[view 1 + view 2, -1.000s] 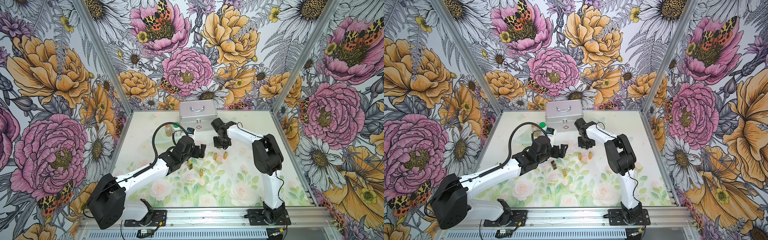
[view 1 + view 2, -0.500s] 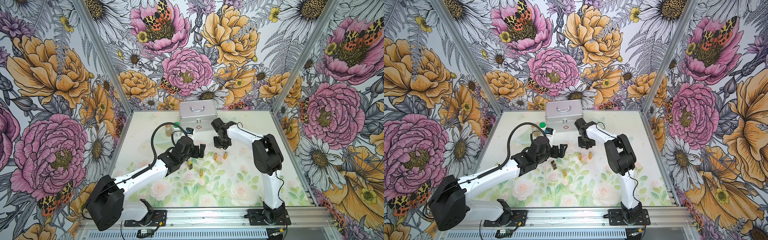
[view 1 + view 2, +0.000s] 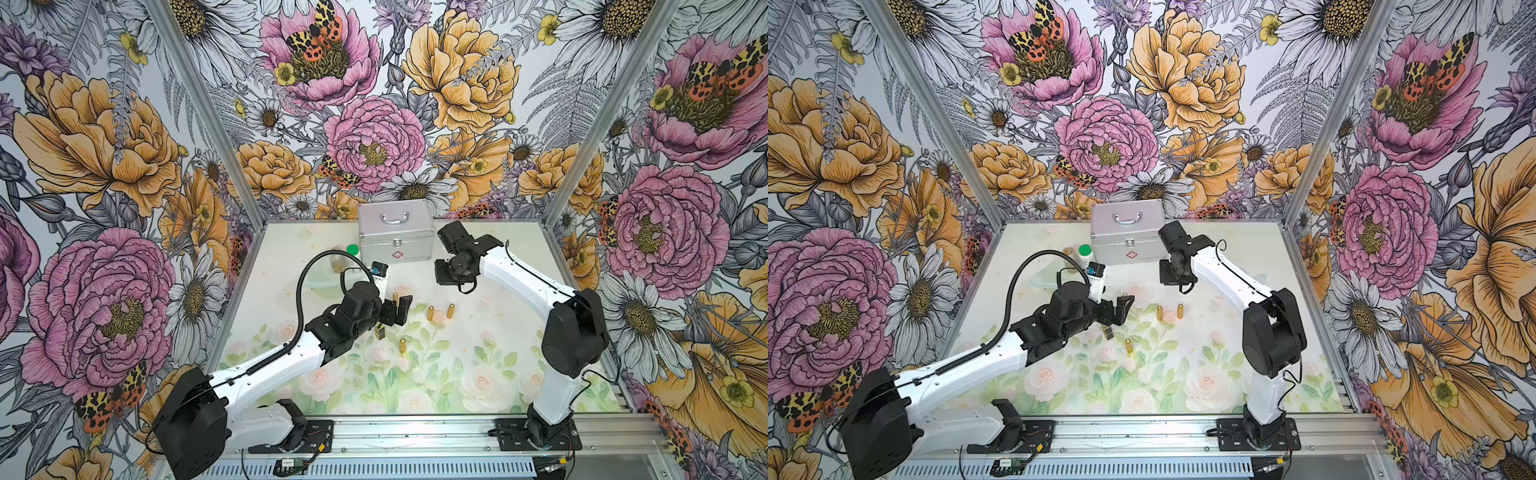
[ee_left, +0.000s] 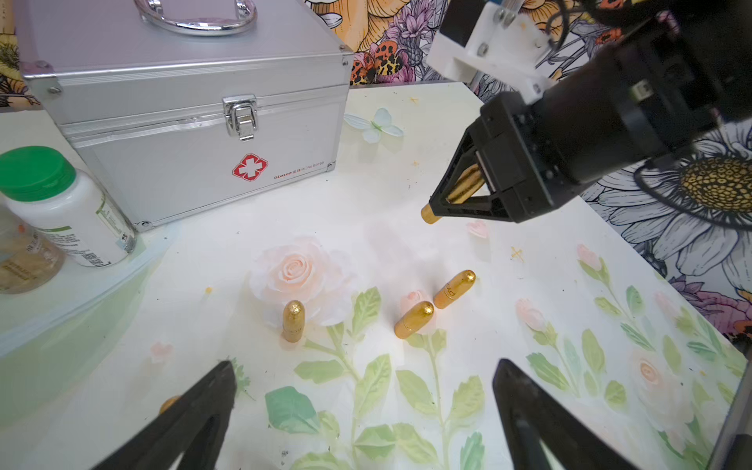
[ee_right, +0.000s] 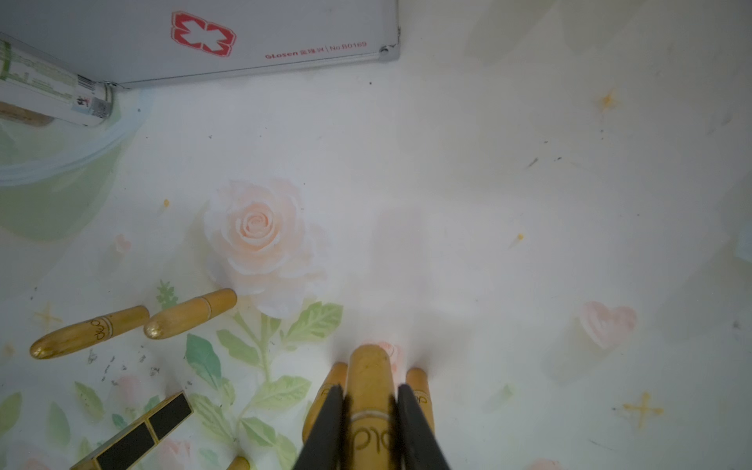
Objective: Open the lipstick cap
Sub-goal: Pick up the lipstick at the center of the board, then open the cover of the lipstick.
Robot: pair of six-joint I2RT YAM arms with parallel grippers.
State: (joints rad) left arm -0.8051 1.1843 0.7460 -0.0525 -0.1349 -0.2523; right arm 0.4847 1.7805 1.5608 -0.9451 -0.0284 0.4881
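1. Gold lipstick (image 5: 368,366), the task's thing, is pinched between the two black fingers of the right gripper (image 5: 371,396), whose jaws are drawn in tight on it. It hangs clear of the table near a front corner of the case. The right wrist view cuts off its lower length, and I cannot tell which end is the cap.
2. In both top views the right arm's black wrist (image 3: 453,266) (image 3: 1177,270) covers those fingers and the tube.
3. The left gripper (image 4: 365,366) is spread wide and holds nothing, well above the table. Only its two finger ends show in the left wrist view, and one hides most of a gold tube (image 4: 169,403).
4. Two more gold tubes (image 5: 335,376) show only as ends on either side of the held one. A black-and-gold square lipstick (image 5: 138,431) runs off the frame edge.
5. The table (image 3: 478,374) is pale, printed with roses and green leaves and flecked with small marks. Wallpaper (image 3: 374,137) of large pink and orange flowers lines the enclosure between aluminium posts (image 3: 208,124).
6. A silver case (image 4: 183,134) with a red cross and a latch stands at the back. Beside it are a white bottle (image 4: 69,211) with a green cap and a blurred brown jar (image 4: 24,260).
7. A pair (image 4: 413,319) of gold tubes stands side by side between the open left fingers and the held lipstick. Another (image 4: 294,321) appears to stand on end nearby.
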